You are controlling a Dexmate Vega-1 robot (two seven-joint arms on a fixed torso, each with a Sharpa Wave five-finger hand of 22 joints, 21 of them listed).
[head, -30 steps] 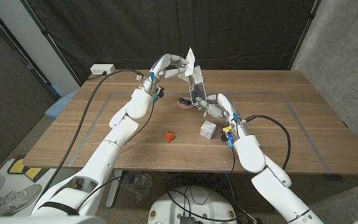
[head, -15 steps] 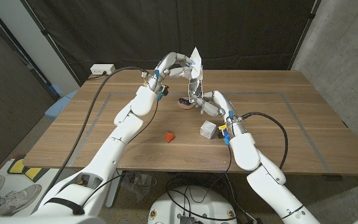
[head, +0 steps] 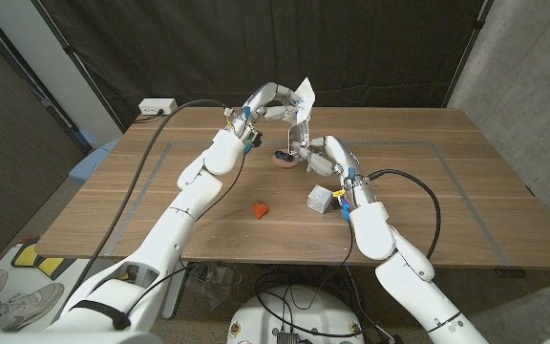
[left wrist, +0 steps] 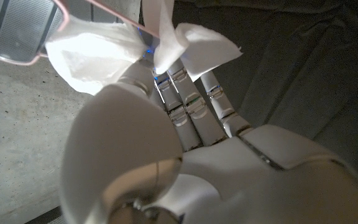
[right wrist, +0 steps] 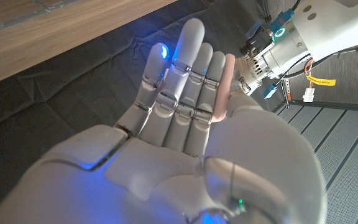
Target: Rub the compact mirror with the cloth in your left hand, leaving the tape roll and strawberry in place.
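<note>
Aloft, compact mirror (head: 300, 133) gripped by right hand (head: 321, 154), cloth (head: 301, 93) in left hand (head: 273, 101) against it

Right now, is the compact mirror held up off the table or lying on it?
Held up: the right hand holds the compact mirror upright above the table, cloth at its top.

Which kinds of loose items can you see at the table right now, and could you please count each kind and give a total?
Mirror: 1
Cloth: 1
Strawberry: 1
Tape roll: 1
White cube: 1
Total: 5
</note>
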